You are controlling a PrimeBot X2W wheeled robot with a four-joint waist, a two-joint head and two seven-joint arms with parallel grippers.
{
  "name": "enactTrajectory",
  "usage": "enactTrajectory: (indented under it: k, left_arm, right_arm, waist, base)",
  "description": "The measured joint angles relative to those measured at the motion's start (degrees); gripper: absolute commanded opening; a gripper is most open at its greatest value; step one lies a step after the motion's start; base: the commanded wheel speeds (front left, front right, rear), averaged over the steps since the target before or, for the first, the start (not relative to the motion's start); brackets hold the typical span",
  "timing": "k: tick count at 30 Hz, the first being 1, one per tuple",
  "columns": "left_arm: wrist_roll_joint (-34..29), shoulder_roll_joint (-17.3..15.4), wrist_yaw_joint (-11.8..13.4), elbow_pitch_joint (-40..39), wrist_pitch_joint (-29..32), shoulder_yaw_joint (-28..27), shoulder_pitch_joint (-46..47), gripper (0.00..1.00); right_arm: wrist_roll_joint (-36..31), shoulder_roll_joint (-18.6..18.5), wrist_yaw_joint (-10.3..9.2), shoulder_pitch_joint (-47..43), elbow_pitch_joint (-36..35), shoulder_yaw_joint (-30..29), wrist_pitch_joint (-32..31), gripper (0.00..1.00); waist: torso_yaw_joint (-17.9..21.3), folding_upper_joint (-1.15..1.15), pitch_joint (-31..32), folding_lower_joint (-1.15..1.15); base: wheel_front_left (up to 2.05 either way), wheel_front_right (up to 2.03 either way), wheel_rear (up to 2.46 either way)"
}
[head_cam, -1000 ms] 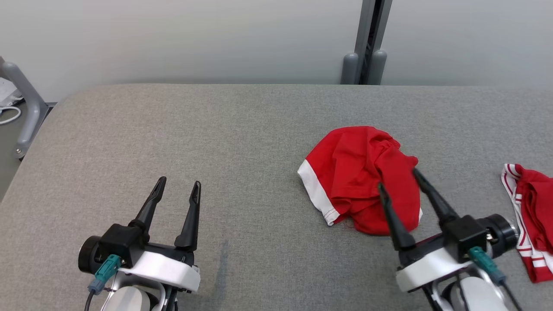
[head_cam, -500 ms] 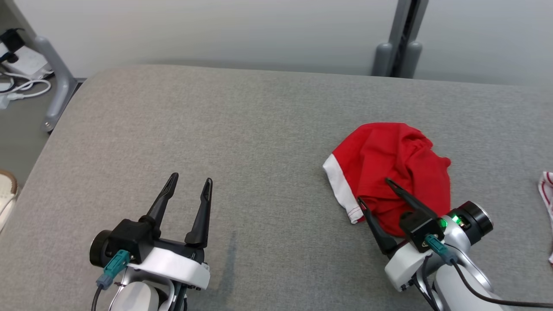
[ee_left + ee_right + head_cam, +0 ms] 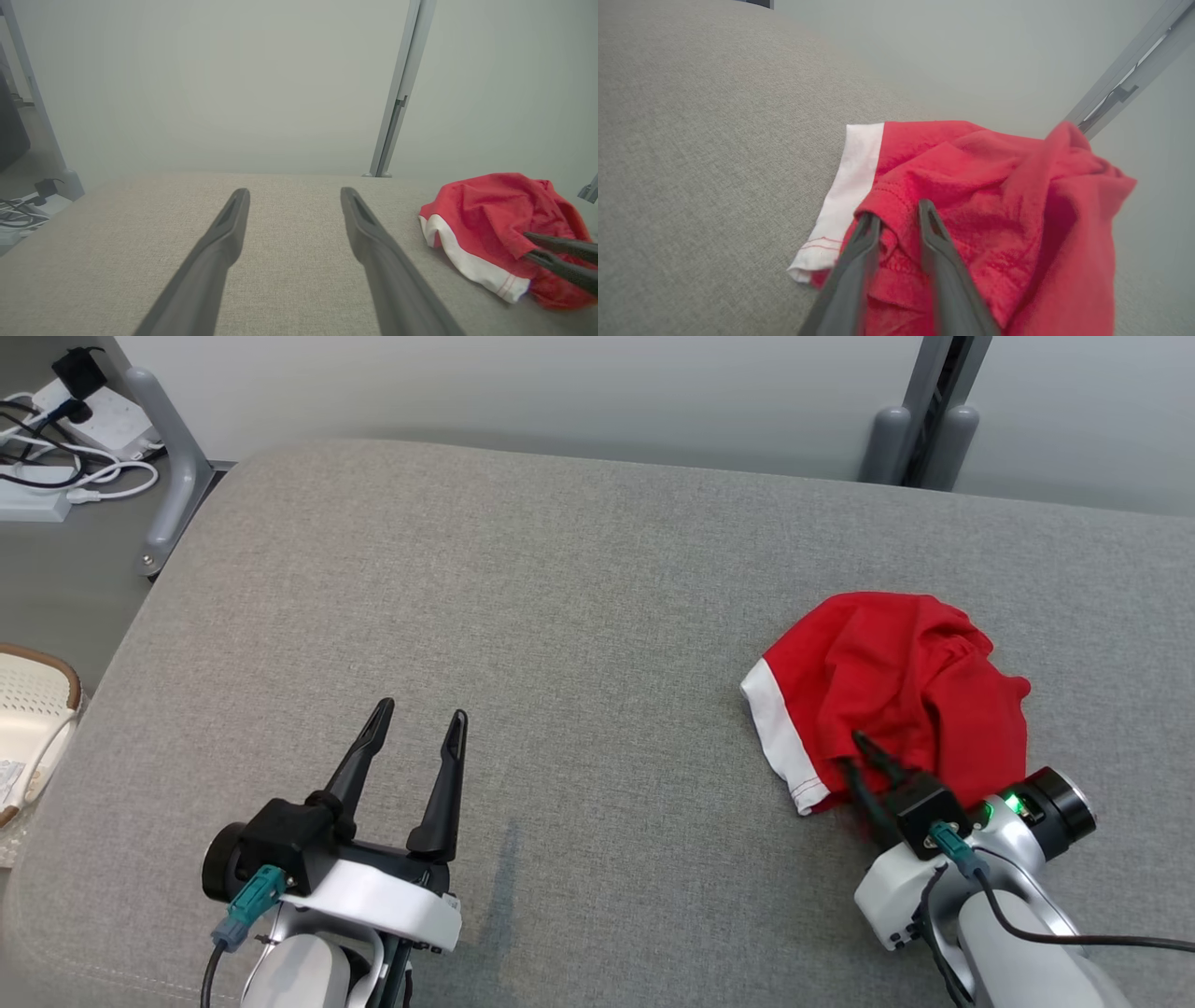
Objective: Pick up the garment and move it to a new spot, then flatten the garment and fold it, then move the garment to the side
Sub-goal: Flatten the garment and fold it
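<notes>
While the head view lays out the padded grey bench (image 3: 560, 569) from above, the right wrist view alone shows the grip up close. The right hand (image 3: 896, 211) has its two fingers drawn narrow, with a stitched fold of the red garment (image 3: 971, 186) pinched between them, just beside the white band (image 3: 852, 177). From the head view that same right hand (image 3: 848, 749) looks half sunk in the near edge of the red garment (image 3: 896, 681), and the pinch itself is hard to make out. The left wrist view shows the cloth side-on as a low crumpled mound (image 3: 481, 210) resting on the bench, with the right hand (image 3: 527, 245) entering from the picture's edge.

The left hand (image 3: 421, 711) holds nothing, its fingers spread wide above bare fabric (image 3: 295, 191). Open bench stretches between the two hands and on toward the far edge, which meets a pale wall (image 3: 513, 383) and a grey upright (image 3: 920, 420). Past the rounded left corner, on the floor, lie a power strip (image 3: 117, 415) and cables (image 3: 56, 476). A pale perforated object (image 3: 28, 709) is cut off at the left border, and I cannot tell what it is.
</notes>
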State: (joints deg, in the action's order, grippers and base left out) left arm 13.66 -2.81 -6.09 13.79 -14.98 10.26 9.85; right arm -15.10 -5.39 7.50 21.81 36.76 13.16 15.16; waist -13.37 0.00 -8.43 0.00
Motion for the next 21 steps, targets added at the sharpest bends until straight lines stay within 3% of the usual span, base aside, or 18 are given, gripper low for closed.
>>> enactTrajectory:
  k: [8, 21]
  left_arm:
    - [0.1, 0.0, 0.2, 0.4, 0.0, 0.2, 0.3, 1.0]
    - [0.1, 0.0, 0.6, 0.8, 0.0, 0.6, -1.3, 1.0]
  right_arm:
    - [1.7, 1.2, 0.0, 1.0, -0.1, -0.1, 0.0, 0.0]
    - [22.4, 2.5, 0.0, 10.0, -13.4, 15.5, 0.0, 0.0]
  waist:
    - [-0.3, 0.0, 0.4, 0.0]
    - [0.8, 0.0, 4.6, 0.0]
  base:
    - [0.0, 0.0, 0.0]
    - [0.0, 0.0, 0.0]
